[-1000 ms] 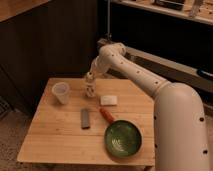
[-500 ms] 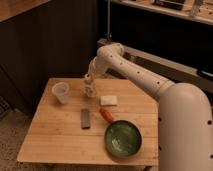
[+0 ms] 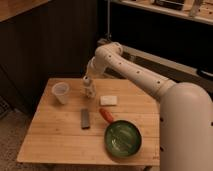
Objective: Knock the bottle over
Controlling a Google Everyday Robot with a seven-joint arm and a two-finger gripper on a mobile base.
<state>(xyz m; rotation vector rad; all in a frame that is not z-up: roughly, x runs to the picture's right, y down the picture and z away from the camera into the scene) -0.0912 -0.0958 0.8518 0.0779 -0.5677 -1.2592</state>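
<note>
The small, pale, narrow thing is my gripper, in the air above the wooden table (image 3: 50, 140), at the back, just right of the cup. My gripper (image 3: 88, 84) hangs down from the white arm well above the table. I cannot tell whether the gripper touches the bottle.
A translucent plastic cup (image 3: 60, 92) stands left of the gripper. A white flat pad (image 3: 108, 100) lies to its right. A dark grey bar (image 3: 85, 118) lies mid-table. A green bowl (image 3: 122, 139) with an orange-red handle (image 3: 106, 115) sits front right. Dark cabinets stand behind the table.
The gripper has shifted slightly to the left. The other things have not moved.
</note>
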